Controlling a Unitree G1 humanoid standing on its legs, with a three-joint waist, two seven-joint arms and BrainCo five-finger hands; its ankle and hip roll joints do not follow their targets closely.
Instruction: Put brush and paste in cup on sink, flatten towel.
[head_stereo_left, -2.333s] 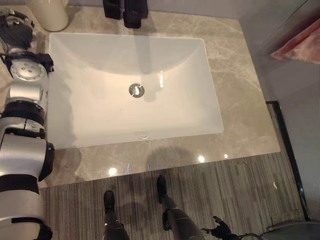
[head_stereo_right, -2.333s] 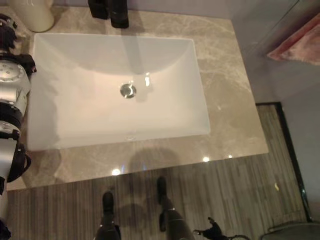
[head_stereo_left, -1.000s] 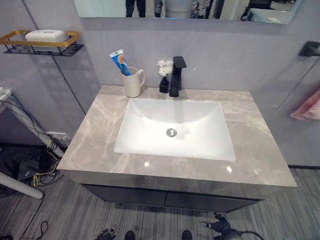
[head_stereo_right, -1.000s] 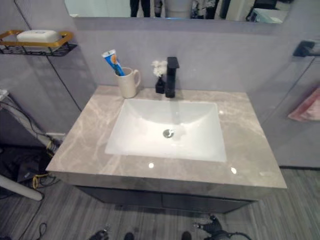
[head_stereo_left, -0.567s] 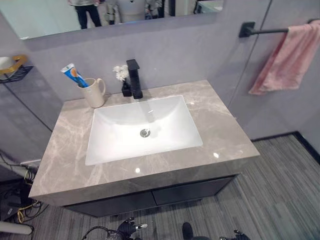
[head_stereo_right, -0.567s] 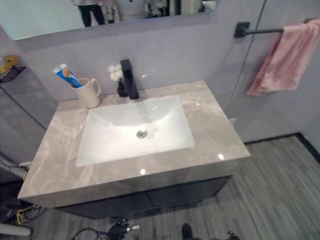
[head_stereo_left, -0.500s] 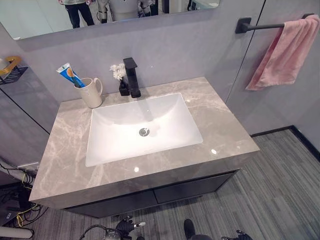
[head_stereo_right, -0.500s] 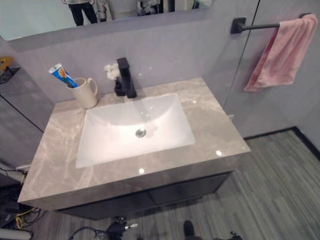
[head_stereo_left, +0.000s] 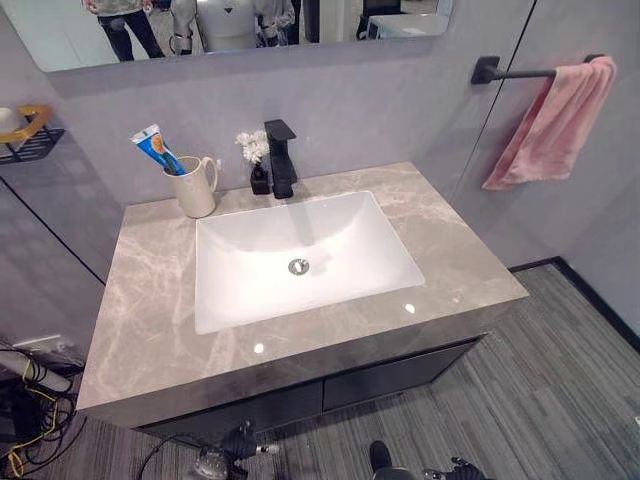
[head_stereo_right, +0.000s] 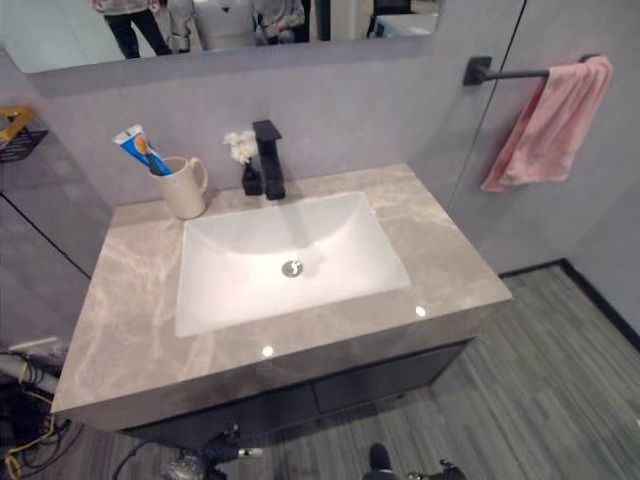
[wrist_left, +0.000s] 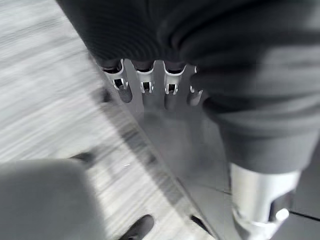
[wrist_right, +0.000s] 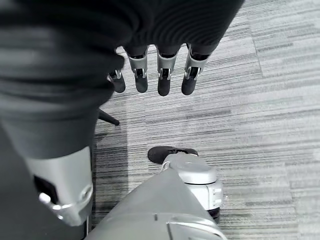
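Left eye view looks down on a grey marble desk (head_stereo_left: 150, 300) with a white rectangular sink (head_stereo_left: 300, 260) sunk into its middle. At about ten o'clock from the sink, on the desk by the wall, stands a cream cup (head_stereo_left: 194, 187) with its handle to the right. A blue and white toothpaste tube (head_stereo_left: 158, 150) stands in the cup, leaning toward ten o'clock with its wide end up. Whether a brush is in the cup too cannot be told. At twelve o'clock of the sink rises a black faucet (head_stereo_left: 282, 156), and just beside it sits a small dark vase of white flowers (head_stereo_left: 254, 150). At two o'clock, well apart from the desk, a pink towel (head_stereo_left: 550, 125) hangs bunched over a black bar (head_stereo_left: 510, 71) on the wall, its folds gathered toward the bar's outer end.

Left wrist view shows the left hand (wrist_left: 150, 85) hanging over the striped floor (wrist_left: 45, 100), fingers straight and relaxed, holding nothing. Right wrist view shows the right hand (wrist_right: 150, 75) likewise loose and empty above the floor.
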